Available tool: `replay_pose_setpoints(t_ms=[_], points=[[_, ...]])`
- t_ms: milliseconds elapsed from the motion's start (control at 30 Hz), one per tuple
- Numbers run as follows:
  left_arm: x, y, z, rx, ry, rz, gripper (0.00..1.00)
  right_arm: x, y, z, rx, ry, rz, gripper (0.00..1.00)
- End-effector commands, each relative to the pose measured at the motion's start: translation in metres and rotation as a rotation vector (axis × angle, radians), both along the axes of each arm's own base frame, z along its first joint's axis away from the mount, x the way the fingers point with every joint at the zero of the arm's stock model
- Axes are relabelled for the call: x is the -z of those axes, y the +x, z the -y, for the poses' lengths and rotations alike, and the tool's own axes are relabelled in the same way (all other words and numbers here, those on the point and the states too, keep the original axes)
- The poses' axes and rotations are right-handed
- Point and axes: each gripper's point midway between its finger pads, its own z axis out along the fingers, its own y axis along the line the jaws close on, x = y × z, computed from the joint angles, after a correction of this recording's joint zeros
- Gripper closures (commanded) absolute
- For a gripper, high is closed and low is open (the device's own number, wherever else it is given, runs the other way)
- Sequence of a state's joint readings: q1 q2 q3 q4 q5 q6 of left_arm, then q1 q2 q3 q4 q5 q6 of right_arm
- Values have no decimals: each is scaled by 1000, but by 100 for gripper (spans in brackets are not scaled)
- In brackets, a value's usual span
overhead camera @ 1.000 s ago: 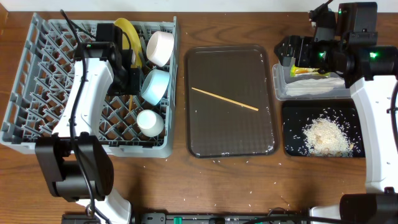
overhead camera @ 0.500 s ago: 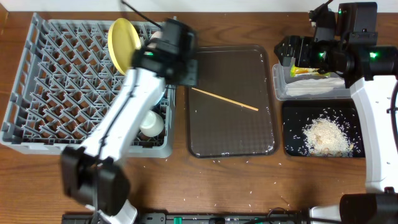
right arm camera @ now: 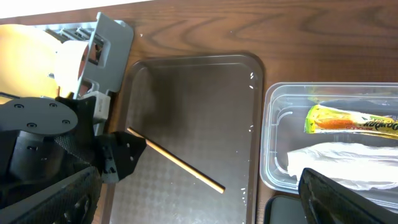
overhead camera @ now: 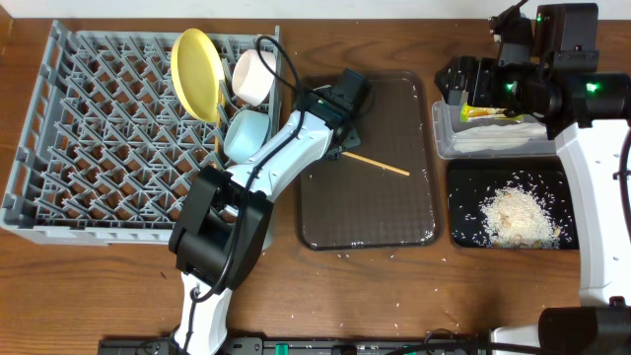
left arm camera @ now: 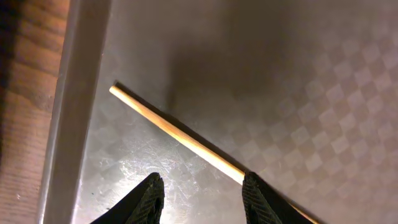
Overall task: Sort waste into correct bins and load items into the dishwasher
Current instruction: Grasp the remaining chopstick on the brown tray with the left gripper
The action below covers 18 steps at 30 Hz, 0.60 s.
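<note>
Brown tray (overhead camera: 385, 212) under outstretched L arm (overhead camera: 286, 158), gripper (left arm camera: 204, 190) spread above chopstick (left arm camera: 180, 137)

left arm (overhead camera: 292, 148) off rack (overhead camera: 89, 128), jaws over chopstick (left arm camera: 177, 134)

The chopstick (left arm camera: 180, 138) passes behind one pincer finger (left arm camera: 262, 198), leaving view.

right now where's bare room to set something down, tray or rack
Bare: the serving tray's near half, below the chopstick, and the left half of the dish rack. Crowded: the rack's far right corner, with the yellow plate, white bowl and light blue bowl; the clear tub, holding wrapper and napkin; the black tray, spread with rice.
</note>
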<state>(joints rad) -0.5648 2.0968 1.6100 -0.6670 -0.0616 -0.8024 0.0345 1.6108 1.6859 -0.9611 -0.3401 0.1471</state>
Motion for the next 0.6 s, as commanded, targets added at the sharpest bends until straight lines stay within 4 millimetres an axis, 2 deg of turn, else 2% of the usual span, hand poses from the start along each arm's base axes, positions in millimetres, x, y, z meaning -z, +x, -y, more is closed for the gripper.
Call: replay_pose_setpoints(t_ms=[0, 367, 567], points=[[7, 7, -2, -151, -34, 8, 57, -4, -1, 3, -3, -8, 14, 1], [36, 2, 0, -261, -59, -50, 62, -4, -1, 3, -3, -7, 15, 1], [41, 0, 1, -256, -53, -57, 62, -4, -1, 3, -3, -8, 15, 1]])
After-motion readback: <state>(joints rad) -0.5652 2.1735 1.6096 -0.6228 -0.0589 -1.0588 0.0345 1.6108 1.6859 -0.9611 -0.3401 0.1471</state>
